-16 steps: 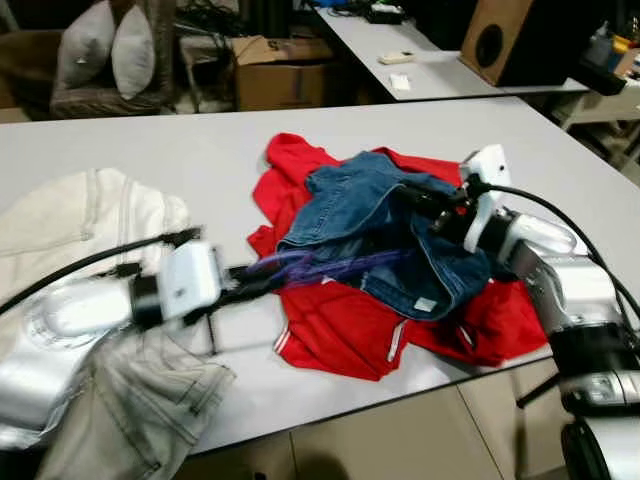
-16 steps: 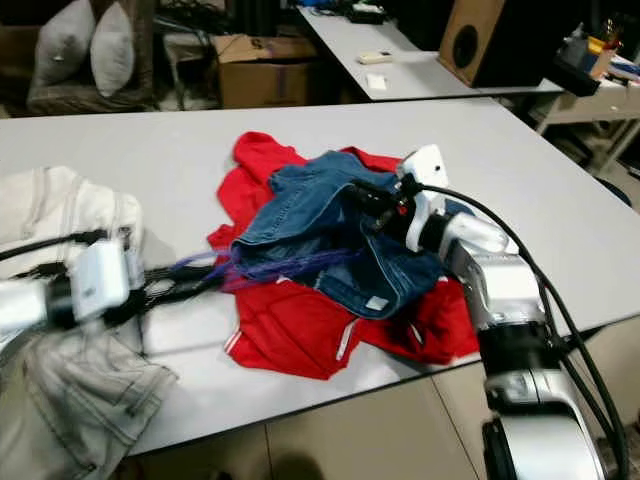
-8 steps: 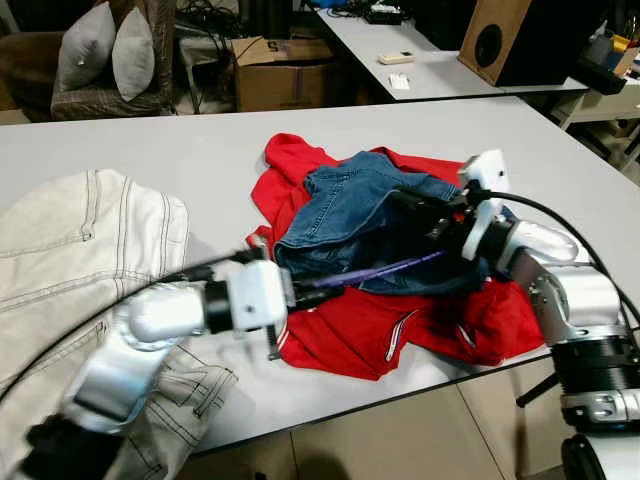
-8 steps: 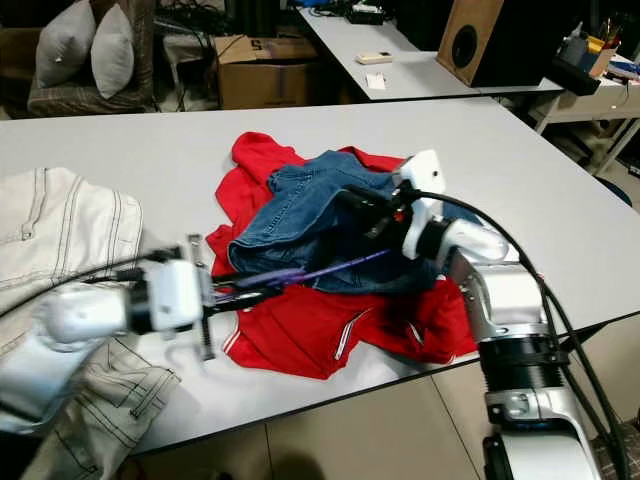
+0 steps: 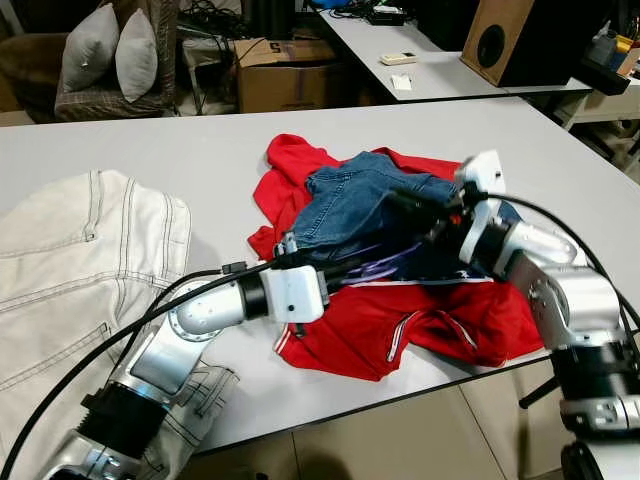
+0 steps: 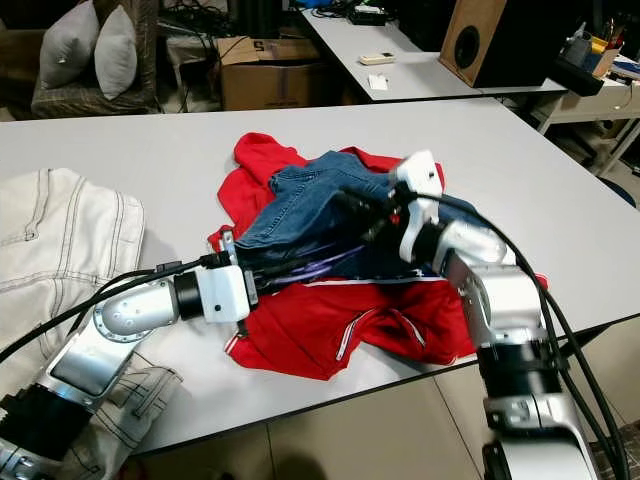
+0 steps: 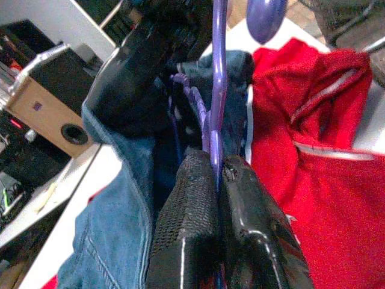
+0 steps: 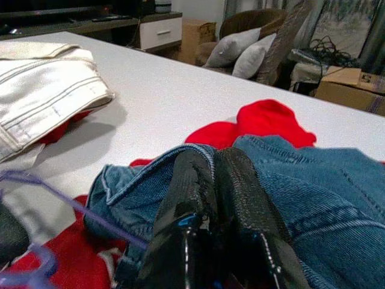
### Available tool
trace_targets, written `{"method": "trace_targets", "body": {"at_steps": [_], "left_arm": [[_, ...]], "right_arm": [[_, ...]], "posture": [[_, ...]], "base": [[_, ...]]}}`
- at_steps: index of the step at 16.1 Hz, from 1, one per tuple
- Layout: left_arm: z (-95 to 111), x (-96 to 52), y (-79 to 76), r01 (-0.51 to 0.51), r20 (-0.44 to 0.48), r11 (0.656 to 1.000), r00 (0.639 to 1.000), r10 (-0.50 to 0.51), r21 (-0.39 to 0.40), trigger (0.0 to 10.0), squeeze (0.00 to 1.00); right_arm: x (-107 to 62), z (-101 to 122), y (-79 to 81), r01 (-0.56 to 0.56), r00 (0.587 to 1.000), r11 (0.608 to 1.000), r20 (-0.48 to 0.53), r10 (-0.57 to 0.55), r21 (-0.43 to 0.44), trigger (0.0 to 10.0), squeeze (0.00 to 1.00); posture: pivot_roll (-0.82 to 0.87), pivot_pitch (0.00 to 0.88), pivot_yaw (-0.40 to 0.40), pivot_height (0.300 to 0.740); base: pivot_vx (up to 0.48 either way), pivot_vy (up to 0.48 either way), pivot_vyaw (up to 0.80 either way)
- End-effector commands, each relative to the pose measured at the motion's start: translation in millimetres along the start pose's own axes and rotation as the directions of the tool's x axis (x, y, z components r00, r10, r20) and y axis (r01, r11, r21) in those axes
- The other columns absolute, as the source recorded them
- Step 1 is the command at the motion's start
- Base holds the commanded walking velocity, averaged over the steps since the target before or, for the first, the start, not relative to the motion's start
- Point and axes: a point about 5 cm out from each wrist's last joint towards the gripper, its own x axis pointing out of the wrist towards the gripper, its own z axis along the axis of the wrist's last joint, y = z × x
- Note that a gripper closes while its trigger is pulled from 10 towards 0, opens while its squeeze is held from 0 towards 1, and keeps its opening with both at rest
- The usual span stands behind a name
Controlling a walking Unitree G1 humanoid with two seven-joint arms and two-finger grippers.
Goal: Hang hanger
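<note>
Two grippers work one pile of clothes at the near edge of a grey table (image 5: 200,150). Nearest, the left gripper (image 5: 335,276), clenched on a thin purple hanger (image 7: 216,90), now has its fingers against the near side of the jeans (image 5: 350,205); a second ago it was over the white trousers (image 5: 80,250), well to the left, with the hanger trailing out of the denim. The wrist view shows the purple bar pinched between its two black fingers (image 7: 186,241) and running on into the blue cloth. Much of the hanger still lies outside the jeans, long purple stretches showing between the left gripper and the denim. Just behind, the right gripper (image 5: 415,207) grips a fold of the jeans, its fingers closed on the denim, and holds it raised off the red shirt (image 5: 400,330) beneath. By these frames the hanger is being threaded into the jeans, and this push seems to bring that step further along, though how far the hidden end reaches cannot be told. Hanging it up is not yet begun. Beyond the table stand a cardboard box (image 5: 285,75), a speaker (image 5: 525,40) and two grey cushions (image 5: 110,60).
</note>
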Motion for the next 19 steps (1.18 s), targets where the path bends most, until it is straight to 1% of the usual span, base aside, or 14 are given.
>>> {"method": "trace_targets", "body": {"at_steps": [1, 2, 4, 6, 7, 8, 10, 11, 12, 13, 14, 15, 16, 19], "left_arm": [[-3.2, -2.4, 2.8, 0.029, -0.024, 0.999, 0.999, -0.029, 0.025, 10.0, 0.00], [-8.8, -12.7, 4.1, 0.047, -0.051, 0.999, 0.998, -0.046, 0.012, 10.0, 0.00], [-11.4, -27.9, 3.8, 0.079, -0.070, 0.996, 0.994, -0.082, -0.039, 10.0, 0.00], [-18.1, -48.9, 2.5, 0.142, -0.150, 0.987, 0.977, -0.152, -0.071, 10.0, 0.00], [-22.2, -58.8, 6.3, 0.136, -0.196, 0.987, 0.969, -0.150, -0.085, 10.0, 0.00], [-24.2, -63.6, 12.0, 0.109, -0.219, 0.991, 0.968, -0.123, -0.071, 10.0, 0.00], [-27.8, -65.3, 19.2, 0.065, -0.249, 0.996, 0.965, -0.078, -0.059, 10.0, 0.00], [-28.1, -52.0, 21.6, 0.017, -0.247, 0.999, 0.969, -0.028, -0.046, 10.0, 0.00], [-27.6, -47.4, 22.0, 0.007, -0.243, 0.999, 0.970, -0.016, -0.039, 10.0, 0.00], [-19.5, -30.6, 18.4, 0.004, -0.174, 0.999, 0.985, -0.013, -0.054, 10.0, 0.00], [-16.1, -24.7, 16.1, 0.009, -0.143, 0.998, 0.990, -0.018, -0.065, 10.0, 0.00], [-7.2, -12.3, 9.0, 0.032, -0.071, 0.995, 0.997, -0.038, -0.090, 10.0, 0.00], [6.0, 4.1, -4.4, 0.079, 0.022, 0.991, 0.997, -0.077, -0.112, 10.0, 0.00], [7.9, 14.6, -12.5, 0.095, 0.033, 0.989, 0.995, -0.092, -0.110, 10.0, 0.00]], "right_arm": [[0.0, 11.5, 4.1, -0.029, 0.999, 0.999, 0.030, 0.030, -0.029, 0.0, 0.00], [-2.6, 11.2, 2.3, -0.018, 0.999, 0.999, 0.026, 0.019, -0.030, 0.0, 0.00], [-6.7, 10.1, -1.3, 0.005, 1.000, 1.000, 0.019, -0.004, -0.031, 0.0, 0.00], [-10.4, 10.5, -3.5, 0.015, 1.000, 0.999, 0.014, -0.014, -0.033, 0.0, 0.00], [-10.8, 10.9, -3.9, 0.015, 1.000, 0.999, 0.010, -0.015, -0.036, 0.0, 0.00], [-10.6, 11.2, -4.0, 0.013, 1.000, 0.999, 0.008, -0.012, -0.037, 0.0, 0.00], [-8.2, 11.6, -2.1, -0.006, 1.000, 0.999, 0.007, 0.006, -0.038, 0.0, 0.00], [-4.4, 11.9, 1.8, -0.031, 0.999, 0.999, 0.009, 0.031, -0.036, 0.0, 0.00], [-3.5, 12.0, 2.7, -0.037, 0.999, 0.999, 0.009, 0.037, -0.035, 0.0, 0.00], [-2.2, 12.8, 4.4, -0.050, 0.999, 0.998, 0.012, 0.050, -0.034, 0.0, 0.00], [-2.0, 12.9, 4.6, -0.052, 0.999, 0.998, 0.013, 0.052, -0.034, 0.0, 0.00], [-1.4, 12.9, 4.6, -0.054, 0.998, 0.998, 0.014, 0.055, -0.033, 0.0, 0.00], [0.5, 14.1, 4.4, -0.056, 0.998, 0.998, 0.020, 0.057, -0.032, 0.0, 0.00], [2.1, 16.0, 5.2, -0.057, 0.998, 0.998, 0.030, 0.058, -0.031, 0.0, 0.00]], "posture": [[-0.03, 0.017, -0.015, 0.740], [-0.03, 0.016, -0.010, 0.740], [-0.04, 0.015, -0.007, 0.740], [-0.04, 0.010, -0.008, 0.740], [-0.04, 0.009, -0.009, 0.740], [-0.04, 0.006, -0.015, 0.740], [-0.03, 0.003, -0.020, 0.740], [-0.03, 0.001, -0.024, 0.740], [-0.03, 0.001, -0.024, 0.740], [-0.03, 0.000, -0.027, 0.740], [-0.03, 0.000, -0.030, 0.740], [-0.03, 0.000, -0.031, 0.740], [-0.03, 0.000, -0.029, 0.740], [-0.03, 0.000, -0.026, 0.740]], "base": [[0.000, 0.000, 0.00], [0.000, 0.000, 0.00], [0.000, 0.000, 0.00], [0.000, 0.000, 0.00], [0.000, 0.000, 0.00], [0.000, 0.000, 0.00], [0.000, 0.000, 0.00], [0.000, 0.000, 0.00], [0.000, 0.000, 0.00], [0.000, 0.000, 0.00], [0.000, 0.000, 0.00], [0.000, 0.000, 0.00], [0.000, 0.000, 0.00], [0.000, 0.000, 0.00]]}}
